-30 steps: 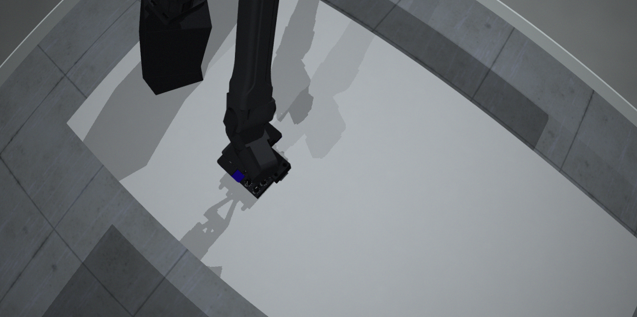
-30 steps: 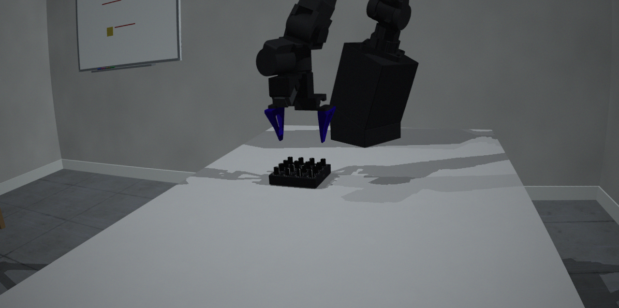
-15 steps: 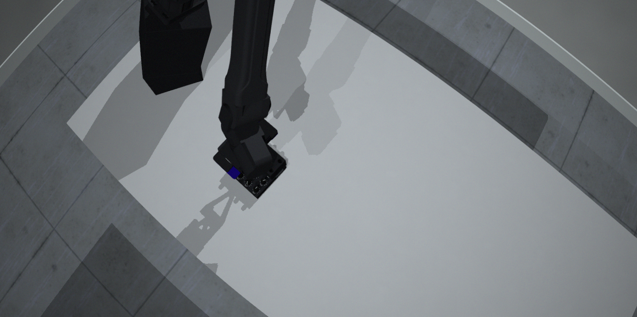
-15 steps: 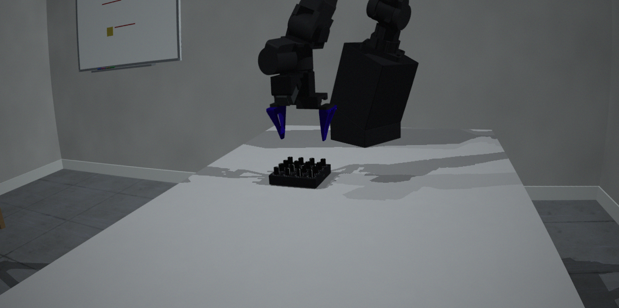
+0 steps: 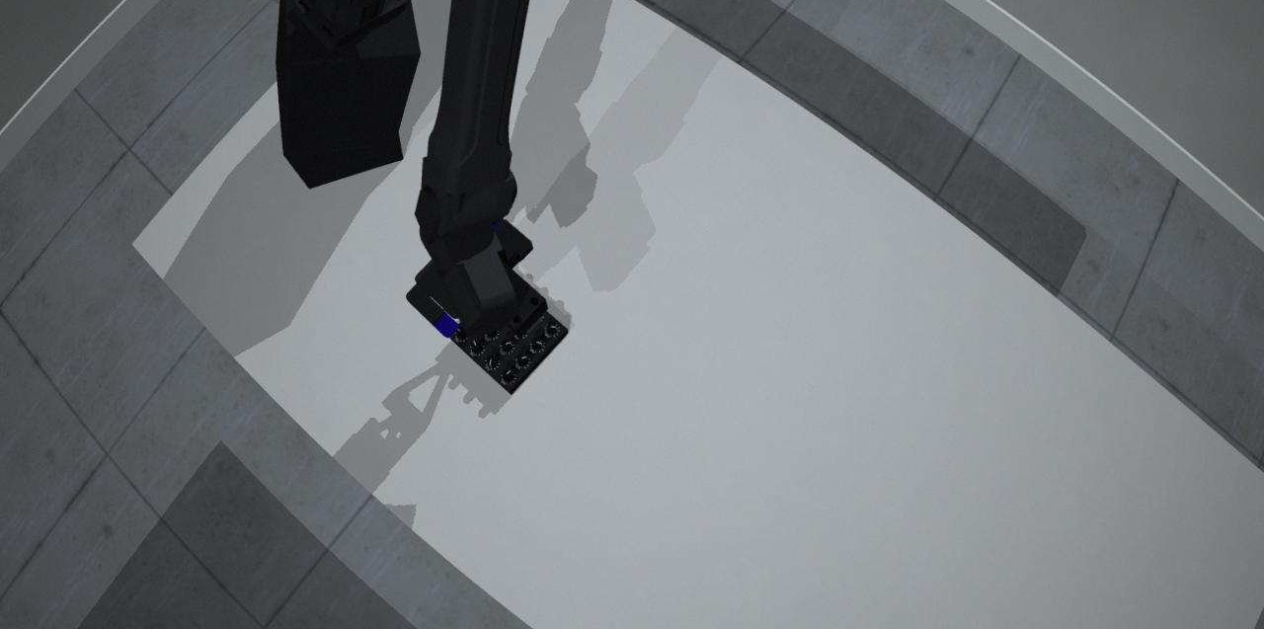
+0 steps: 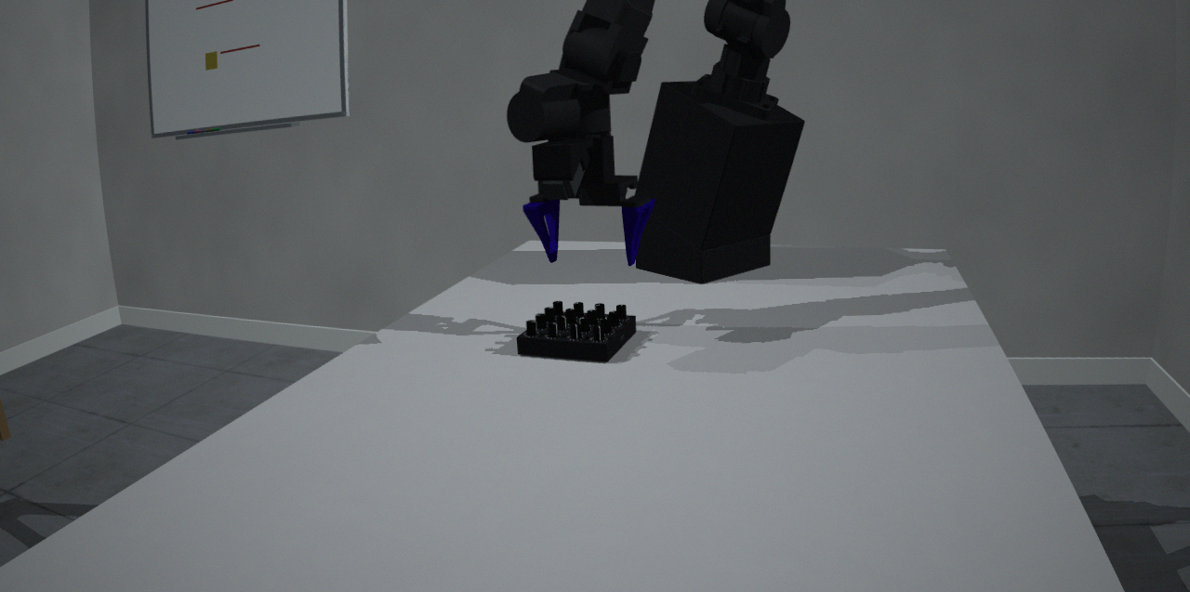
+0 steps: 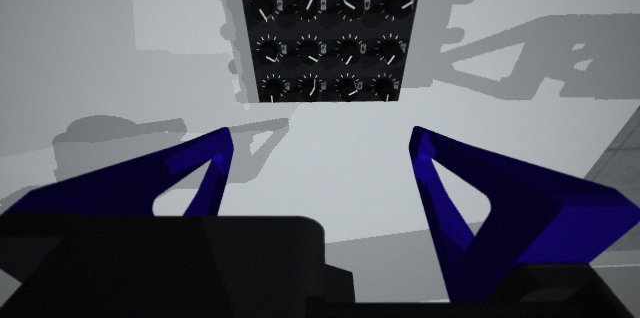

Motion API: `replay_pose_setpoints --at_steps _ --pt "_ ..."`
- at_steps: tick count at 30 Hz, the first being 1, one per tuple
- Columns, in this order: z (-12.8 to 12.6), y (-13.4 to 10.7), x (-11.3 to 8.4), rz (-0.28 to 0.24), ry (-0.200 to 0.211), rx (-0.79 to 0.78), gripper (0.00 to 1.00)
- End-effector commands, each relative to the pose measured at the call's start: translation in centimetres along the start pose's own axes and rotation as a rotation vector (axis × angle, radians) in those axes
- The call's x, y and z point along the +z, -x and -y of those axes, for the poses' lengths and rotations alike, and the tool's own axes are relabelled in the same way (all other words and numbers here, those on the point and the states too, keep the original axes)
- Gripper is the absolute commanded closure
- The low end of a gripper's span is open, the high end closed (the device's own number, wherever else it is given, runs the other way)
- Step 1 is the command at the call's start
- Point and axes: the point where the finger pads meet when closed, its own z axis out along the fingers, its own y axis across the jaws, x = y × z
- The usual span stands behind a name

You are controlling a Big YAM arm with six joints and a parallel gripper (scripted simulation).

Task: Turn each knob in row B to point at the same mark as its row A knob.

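The black knob box (image 6: 582, 333) stands on its feet on the white table. It also shows in the top view (image 5: 513, 347), partly under the arm, and in the wrist view (image 7: 330, 33), where three rows of knobs with white lines are whole and a fourth is cut off at the top edge. The printed names are too small to read. My gripper (image 6: 588, 232) has blue fingers; it is open and empty and hangs well above the box, a little behind it. In the wrist view the gripper's fingertips stand wide apart below the box's near edge.
The arm's black base block (image 6: 715, 180) stands at the far end of the table, behind and right of the box. A whiteboard (image 6: 245, 26) hangs on the wall at the left. The table's edges drop to a tiled floor.
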Motion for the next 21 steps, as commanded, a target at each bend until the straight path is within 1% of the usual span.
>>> replay_pose_setpoints --at_steps 1,3,8,11,21 --pt "0.54 0.14 -0.60 0.030 -0.008 -0.010 0.00" --pt "0.17 0.10 -0.50 0.028 -0.006 -0.021 0.00" --pt "0.54 -0.60 -0.56 0.029 -0.007 -0.009 0.00" --pt "0.15 -0.64 -0.44 0.026 -0.005 -0.021 0.00" --pt "0.23 -0.67 -0.49 0.027 -0.006 -0.016 0.00"
